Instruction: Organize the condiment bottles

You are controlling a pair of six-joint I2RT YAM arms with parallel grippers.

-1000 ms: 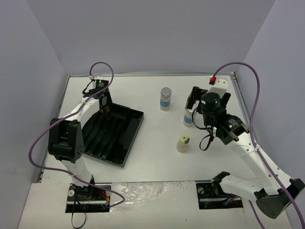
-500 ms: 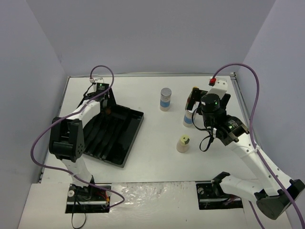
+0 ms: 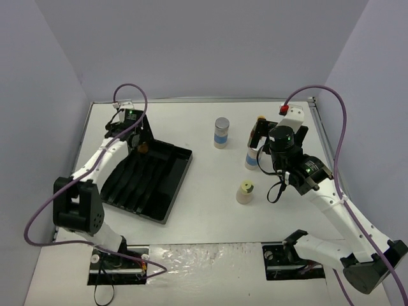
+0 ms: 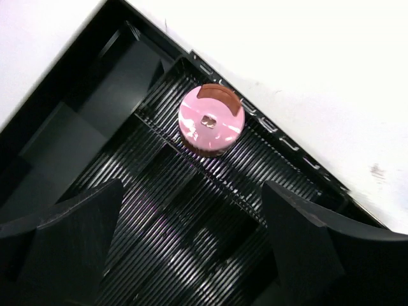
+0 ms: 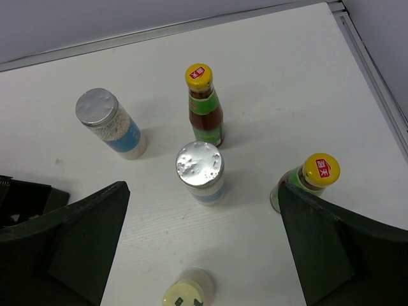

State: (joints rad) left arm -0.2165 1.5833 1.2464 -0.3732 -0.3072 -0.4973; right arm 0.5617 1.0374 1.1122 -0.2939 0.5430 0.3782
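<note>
Standing pink-capped small bottle is slotted in black ridged tray for sorting | left hand is spread empty above | right hand is spread empty over silver-lidded blue-labelled bottle.

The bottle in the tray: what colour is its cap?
Pink cap, clearest in left wrist view.

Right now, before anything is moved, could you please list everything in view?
table: 1, white, under everything
tray: 1, black, table's left side
pink-capped bottle: 1, pink cap, upright in tray's far end
silver-lidded bottles: 2, blue-white labels, table, right of tray
dark bottles: 2, yellow caps, red-green labels, table's far right
pale-yellow-capped bottle: 1, table, nearest the arms
left gripper: 1, black, open, above pink-capped bottle
right gripper: 1, black, open, over the bottle group
</note>
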